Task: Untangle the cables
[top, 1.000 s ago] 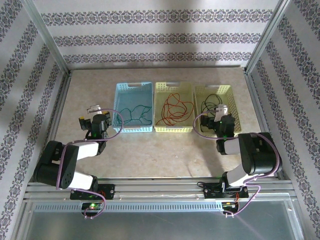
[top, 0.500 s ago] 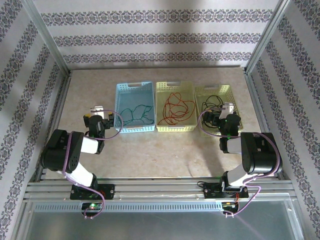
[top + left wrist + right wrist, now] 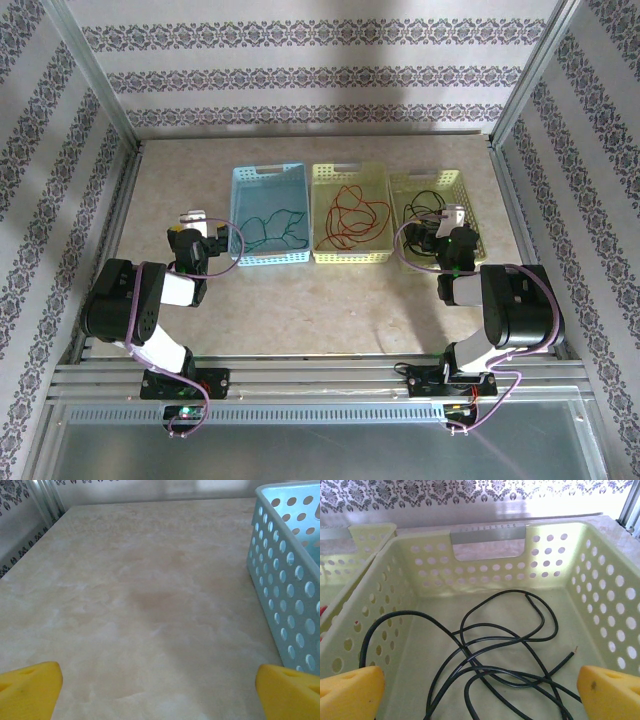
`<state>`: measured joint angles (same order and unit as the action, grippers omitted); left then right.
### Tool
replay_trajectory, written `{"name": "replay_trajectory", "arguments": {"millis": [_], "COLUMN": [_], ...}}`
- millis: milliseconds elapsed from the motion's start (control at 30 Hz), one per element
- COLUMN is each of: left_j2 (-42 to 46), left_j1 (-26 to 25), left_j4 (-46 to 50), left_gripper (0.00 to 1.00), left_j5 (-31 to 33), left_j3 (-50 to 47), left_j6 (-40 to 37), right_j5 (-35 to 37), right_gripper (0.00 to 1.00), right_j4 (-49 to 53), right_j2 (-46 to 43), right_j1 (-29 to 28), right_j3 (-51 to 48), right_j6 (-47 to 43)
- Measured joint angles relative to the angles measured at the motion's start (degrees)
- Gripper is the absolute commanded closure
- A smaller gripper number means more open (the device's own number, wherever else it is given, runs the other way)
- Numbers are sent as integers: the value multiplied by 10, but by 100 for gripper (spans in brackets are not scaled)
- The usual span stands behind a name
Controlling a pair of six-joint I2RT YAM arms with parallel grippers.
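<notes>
Plastic baskets (image 3: pixel 349 167) — three; cables (image 3: pixel 347 222) — seemingly three

Overhead: bright, even, diffuse light, colours slightly washed; soft dim patch on back wall (image 3: pixel 400 95). Left wrist: counter (image 3: pixel 125 580) pale, low contrast. Right wrist: back wall (image 3: pixel 570 490) blown out upper right. Yellow fingertips (image 3: pixel 27 690) blurred at frame corners.

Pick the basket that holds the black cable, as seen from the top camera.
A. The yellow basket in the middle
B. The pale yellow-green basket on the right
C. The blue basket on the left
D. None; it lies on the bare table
B: the black cable lies in loose loops on the floor of the right-hand basket, as the right wrist view shows.
</notes>
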<state>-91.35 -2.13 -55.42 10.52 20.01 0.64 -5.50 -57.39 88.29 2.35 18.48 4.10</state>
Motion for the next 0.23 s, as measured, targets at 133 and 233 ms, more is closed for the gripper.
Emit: {"name": "replay_trajectory", "arguments": {"millis": [133,233], "left_j2": [0,0], "left_j1": [0,0], "left_j4": [0,0], "left_gripper": [1,1], "left_j5": [0,0], "left_j3": [0,0], "left_j6": [0,0], "right_j5": [-4,-6], "right_gripper": [2,2], "right_j4": [6,6], "right_j2": [0,0], "right_j1": [0,0], "right_j3": [16,19], "right_j6": [0,0]}}
